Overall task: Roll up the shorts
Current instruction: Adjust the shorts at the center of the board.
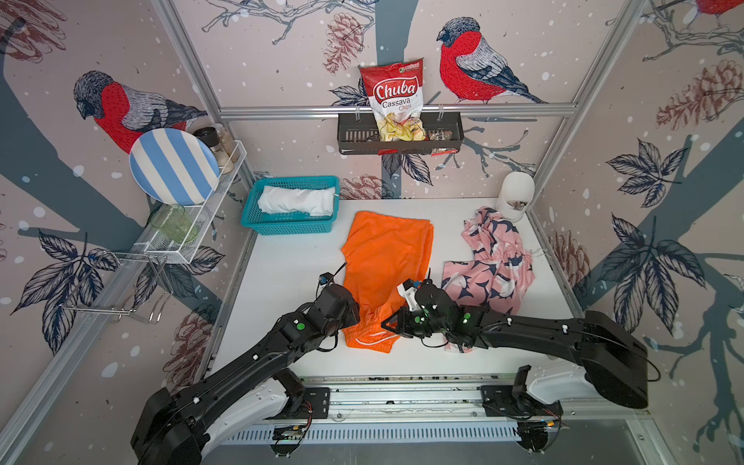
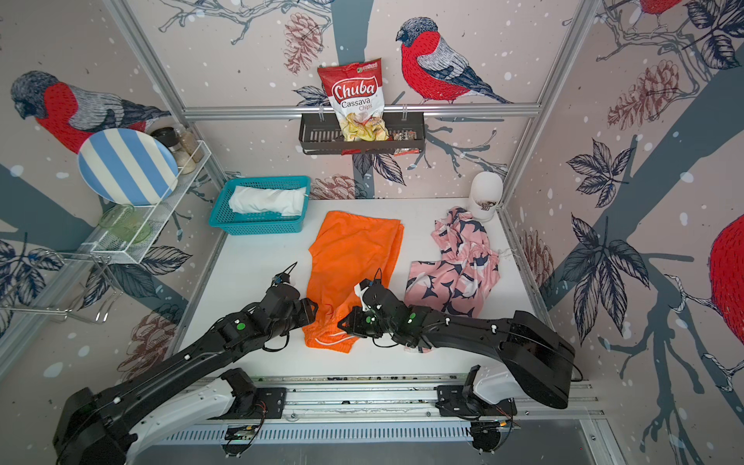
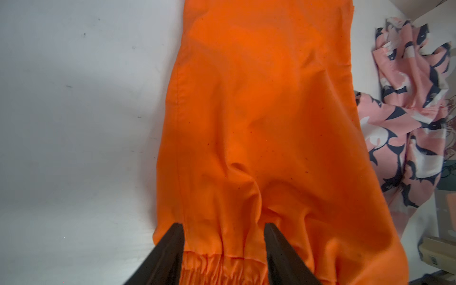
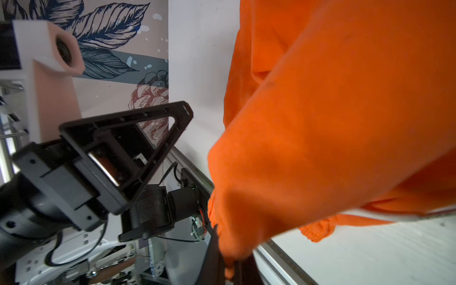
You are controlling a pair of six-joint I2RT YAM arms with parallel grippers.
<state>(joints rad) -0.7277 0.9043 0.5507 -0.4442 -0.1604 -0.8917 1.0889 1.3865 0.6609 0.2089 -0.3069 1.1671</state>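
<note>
A teal basket [image 1: 290, 229] and a white jar [image 1: 517, 193] stand at the table's [image 1: 282, 282] far edge.

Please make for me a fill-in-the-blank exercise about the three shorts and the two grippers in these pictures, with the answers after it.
1. The white shorts lie rolled in the ____.
2. The right gripper is ____ on the orange shorts.
3. The left gripper stands ____ over their waistband.
4. Seen from the robot, the pink shorts lie on the ____ side of the orange ones.

Missing words: basket; shut; open; right.
</note>
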